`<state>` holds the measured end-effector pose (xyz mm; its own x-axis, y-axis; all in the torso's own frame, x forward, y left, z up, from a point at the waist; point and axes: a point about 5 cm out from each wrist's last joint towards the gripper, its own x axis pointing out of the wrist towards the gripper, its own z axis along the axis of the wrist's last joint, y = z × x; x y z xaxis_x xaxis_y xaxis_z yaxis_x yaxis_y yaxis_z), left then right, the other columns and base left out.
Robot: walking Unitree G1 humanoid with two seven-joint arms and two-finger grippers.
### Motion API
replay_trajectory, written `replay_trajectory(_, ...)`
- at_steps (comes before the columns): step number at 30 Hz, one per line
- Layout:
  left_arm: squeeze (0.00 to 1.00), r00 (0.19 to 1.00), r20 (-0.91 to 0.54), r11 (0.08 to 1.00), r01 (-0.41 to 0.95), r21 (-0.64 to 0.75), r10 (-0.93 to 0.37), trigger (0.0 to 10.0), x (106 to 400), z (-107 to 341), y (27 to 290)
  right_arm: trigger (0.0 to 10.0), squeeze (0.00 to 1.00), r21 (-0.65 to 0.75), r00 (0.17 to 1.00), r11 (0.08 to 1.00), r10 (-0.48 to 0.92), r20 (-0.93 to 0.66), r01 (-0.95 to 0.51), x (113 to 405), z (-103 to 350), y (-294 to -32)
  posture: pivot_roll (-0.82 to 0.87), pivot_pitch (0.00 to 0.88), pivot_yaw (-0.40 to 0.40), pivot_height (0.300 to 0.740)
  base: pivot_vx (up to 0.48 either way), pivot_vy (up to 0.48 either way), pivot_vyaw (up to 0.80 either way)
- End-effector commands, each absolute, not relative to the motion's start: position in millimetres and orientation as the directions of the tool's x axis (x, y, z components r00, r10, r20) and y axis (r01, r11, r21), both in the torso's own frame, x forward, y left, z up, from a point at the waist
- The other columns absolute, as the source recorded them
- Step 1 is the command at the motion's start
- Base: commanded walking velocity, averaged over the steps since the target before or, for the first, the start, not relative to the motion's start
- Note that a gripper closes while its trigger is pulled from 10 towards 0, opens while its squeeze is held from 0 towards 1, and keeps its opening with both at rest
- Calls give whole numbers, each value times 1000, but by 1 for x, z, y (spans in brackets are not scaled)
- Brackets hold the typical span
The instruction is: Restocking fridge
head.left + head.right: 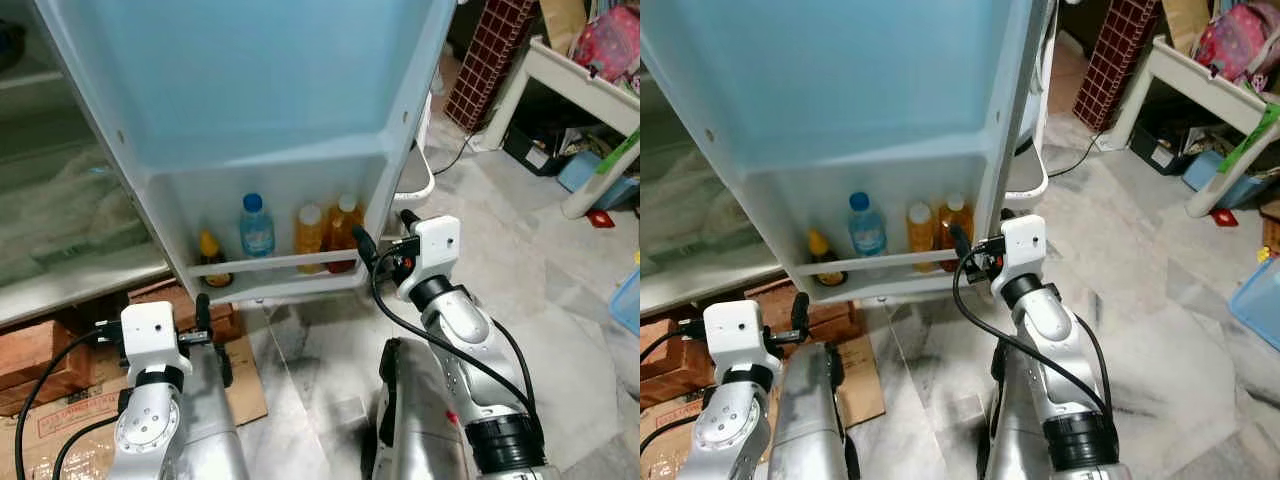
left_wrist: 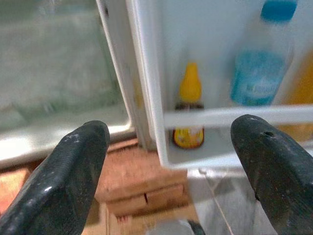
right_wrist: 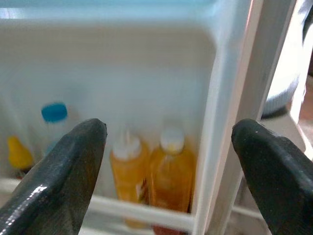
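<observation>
Fridge door (image 1: 250, 90) hangs open across upper centre of head view, its bottom door shelf (image 1: 270, 265) at mid-frame w/ a white rail along the front. On the shelf, left to right: small yellow-cap bottle (image 1: 210, 258), water bottle (image 1: 256, 226) w/ blue cap, then two orange bottles (image 1: 326, 232) touching each other, hard against the door's right edge. Gap between yellow-cap bottle and water bottle; a wider one between water bottle and orange pair.

Right gripper (image 1: 384, 240) sits just beside door's right edge, at shelf height, jaws wide apart, holding nothing. Left gripper (image 1: 205, 310) is lower left, below the shelf, jaws also spread wide and empty.

Open tiled floor (image 1: 560, 330) to the right; cardboard box (image 1: 60, 410) and bricks (image 1: 40, 350) crowd lower left under the fridge.

Left wrist view adds fridge interior beside the door's hinge edge, blurred. Right wrist view shows door's edge strip between the fingers (image 3: 54, 181), orange bottles left of it.
</observation>
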<state>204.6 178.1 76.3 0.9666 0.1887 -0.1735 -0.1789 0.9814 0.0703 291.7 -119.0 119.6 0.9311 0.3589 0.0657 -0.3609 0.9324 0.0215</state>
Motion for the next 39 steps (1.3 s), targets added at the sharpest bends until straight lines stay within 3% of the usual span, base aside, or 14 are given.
replay_trajectory(1, 0, 969, -163, 981, -174, 83, 186, 10000, 207, 77, 178, 10000, 0, 28, 938, 940, 339, 68, -341, 292, 118, -124, 57, 0, -23, 581, 0, 0, 0)
replay_trajectory(22, 0, 985, -90, 984, -136, 116, 147, 10000, 223, 84, 169, 10000, 0, 32, 955, 955, 293, 50, -295, 287, 109, -135, 48, 0, -27, 686, 0, 0, 0)
replay_trajectory(32, 0, 986, -74, 980, -136, 144, 148, 10000, 223, 85, 170, 10000, 0, 45, 962, 961, 273, 13, -273, 271, 99, -140, 45, 0, -23, 738, 0, 0, 0)
replay_trajectory(39, 0, 987, -83, 984, -127, 129, 138, 10000, 222, 87, 168, 10000, 0, 46, 961, 960, 276, -5, -276, 264, 98, -142, 43, 0, -32, 740, 0, 0, 0)
